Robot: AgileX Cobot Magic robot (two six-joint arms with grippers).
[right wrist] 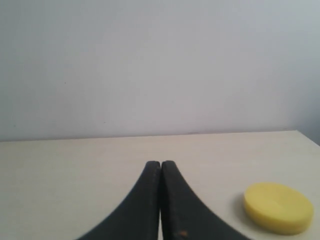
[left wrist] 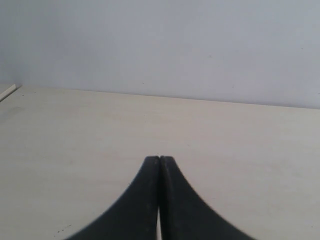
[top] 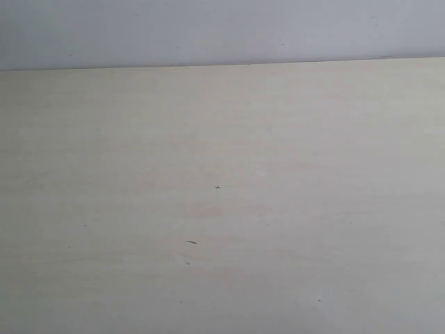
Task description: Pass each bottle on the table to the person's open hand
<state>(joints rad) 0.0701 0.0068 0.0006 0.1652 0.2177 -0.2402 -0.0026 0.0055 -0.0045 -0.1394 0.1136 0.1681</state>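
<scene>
- While both arms sit well above the table (top: 222,209), the left gripper (left wrist: 159,158) shows its two dark fingers pressed together at the tips, with nothing between them.
- The right gripper (right wrist: 160,162) is pinched together in the same way and holds nothing; its tips point toward the wall (top: 222,28).
- The table's far edge (top: 222,65) runs across the whole exterior view, rising slightly toward the right, and the plain pale grey wall stands directly behind it.
- In the exterior view the pale beige tabletop spreads from side to side as one flat surface, its long axis lying across the frame, marked only by a few tiny dark specks (top: 192,242) near the middle.
- Ahead of the left fingertips, open tabletop reaches to the far edge; a thin pale strip (left wrist: 9,92) shows at one corner.
- A flat yellow disc (right wrist: 278,207) lies on the table near the right gripper's fingers, apart from them and close to a side edge of the table.
- No bottles can be seen in these views.
</scene>
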